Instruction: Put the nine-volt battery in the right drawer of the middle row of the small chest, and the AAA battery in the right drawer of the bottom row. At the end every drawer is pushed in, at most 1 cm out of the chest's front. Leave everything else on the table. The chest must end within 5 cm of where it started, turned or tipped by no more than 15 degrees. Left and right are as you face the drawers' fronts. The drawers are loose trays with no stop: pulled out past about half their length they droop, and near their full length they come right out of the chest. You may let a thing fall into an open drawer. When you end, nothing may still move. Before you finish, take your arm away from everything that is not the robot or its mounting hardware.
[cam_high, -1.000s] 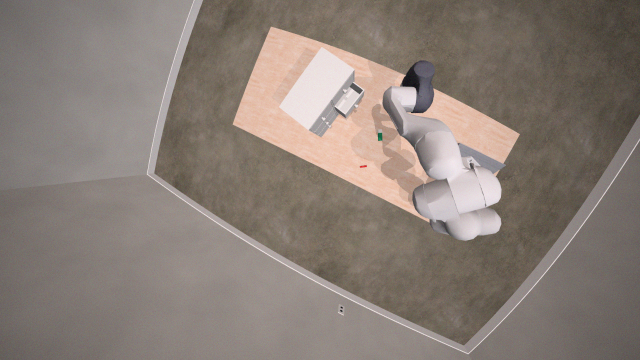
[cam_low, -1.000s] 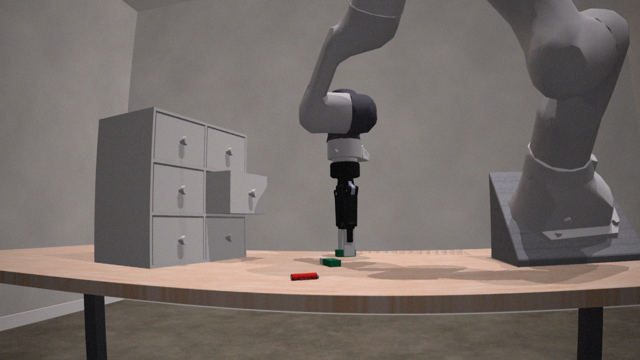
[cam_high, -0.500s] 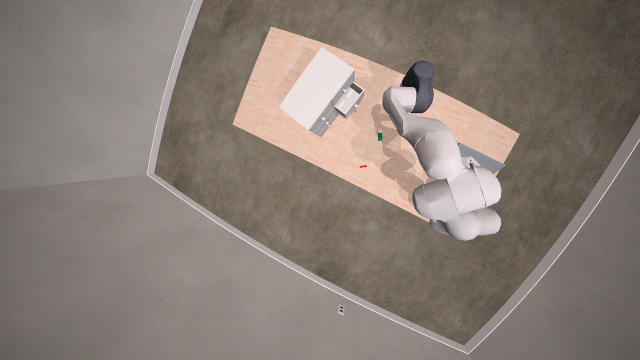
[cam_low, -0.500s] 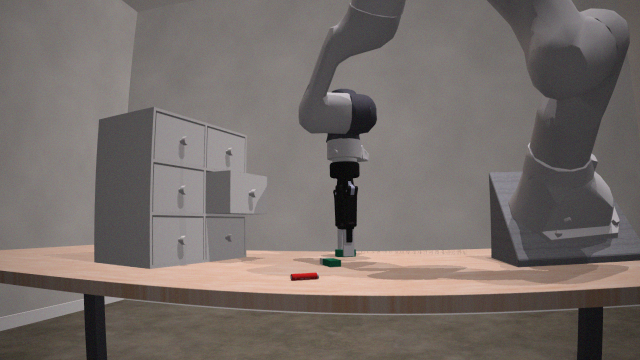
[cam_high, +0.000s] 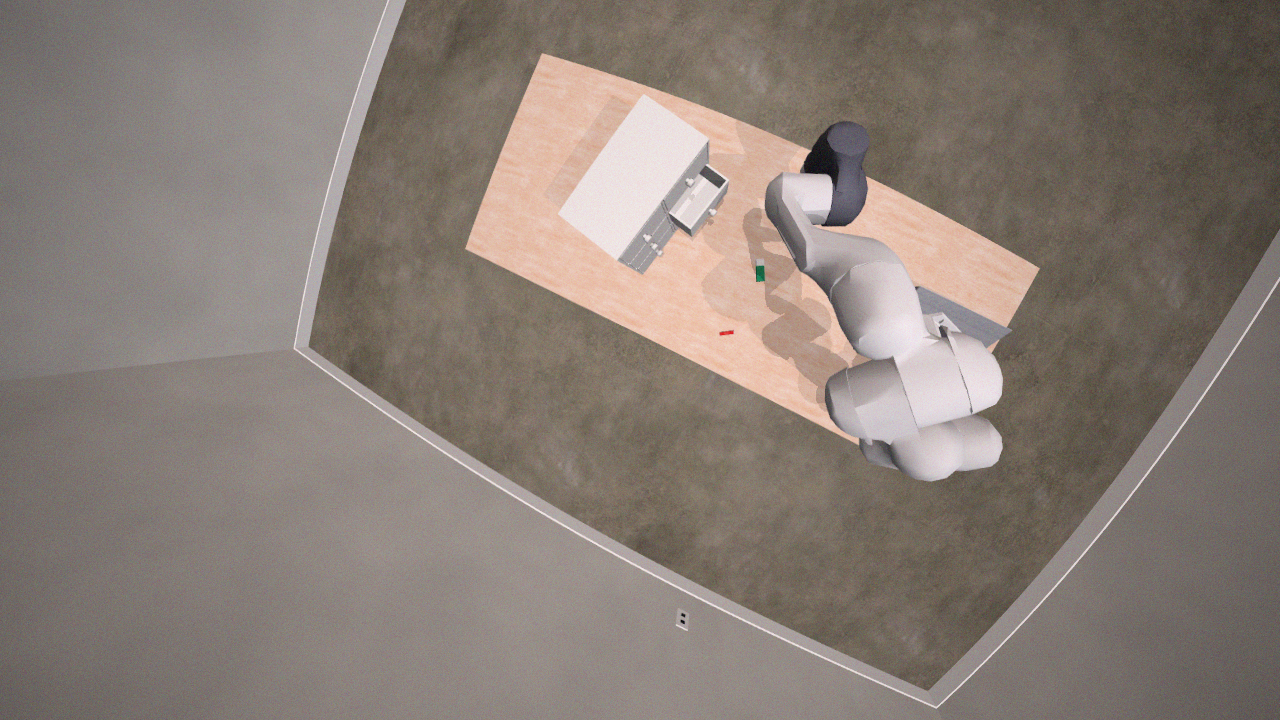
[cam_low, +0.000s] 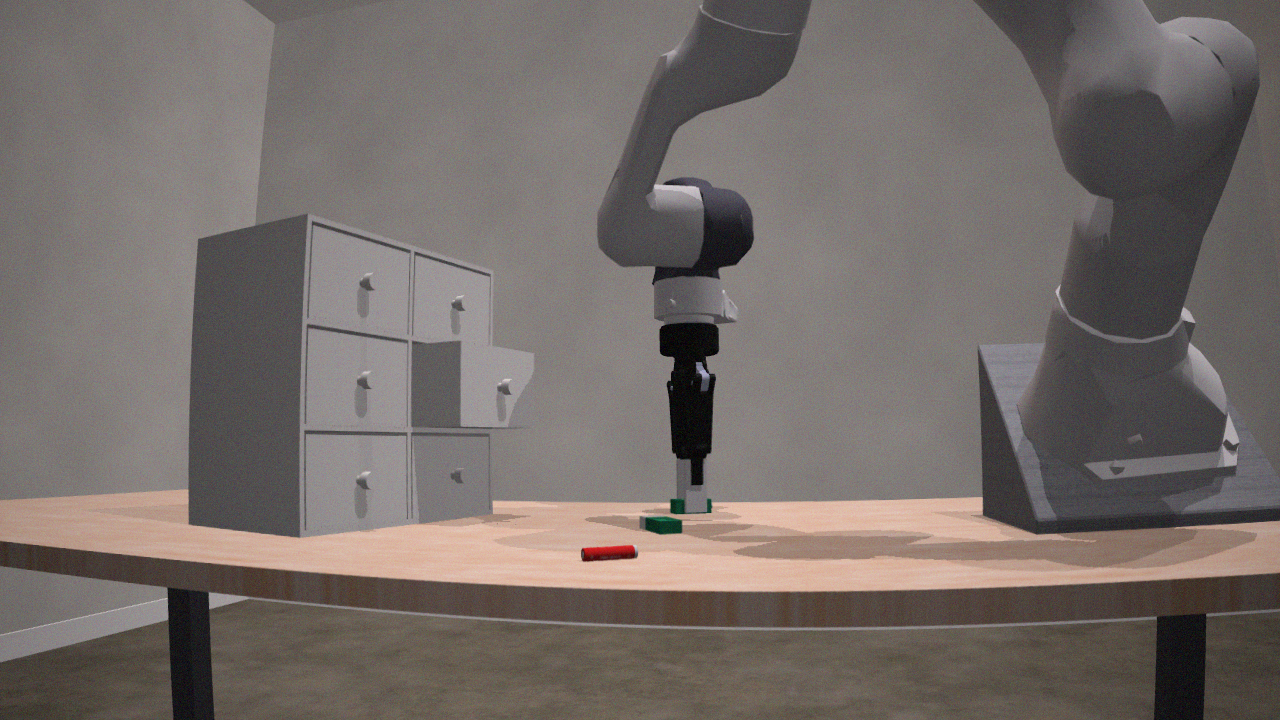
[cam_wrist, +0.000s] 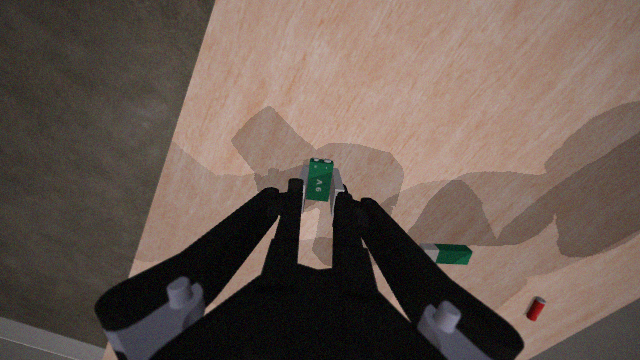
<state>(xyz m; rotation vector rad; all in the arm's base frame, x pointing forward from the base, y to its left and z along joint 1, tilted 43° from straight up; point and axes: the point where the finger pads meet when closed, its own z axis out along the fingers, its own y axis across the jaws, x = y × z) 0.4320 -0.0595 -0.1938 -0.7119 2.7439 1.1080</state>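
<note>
1. Done: the middle row's right drawer (cam_high: 682, 225) (cam_low: 483, 385) is opened; the nine-volt battery (cam_low: 678, 506) (cam_wrist: 320, 181) appears grasped by the gripper (cam_low: 691, 488) (cam_wrist: 319, 177), near the desk's (cam_high: 510, 223) (cam_low: 805, 574) (cam_wrist: 400, 75) upper long edge seen from above.
2. Left: both deposits, AAA battery (cam_high: 725, 332) (cam_low: 609, 553) (cam_wrist: 535, 309) by the lower edge, final drawer closing.

all but nothing has changed. in the exterior view the hand (cam_low: 691, 486) (cam_wrist: 319, 177) sits the faintest bit further left than in the earliest picture, a shift so slight it barely shows, and against the more recent one i can't make out any difference. from above, no movement can be made out at all.
</note>
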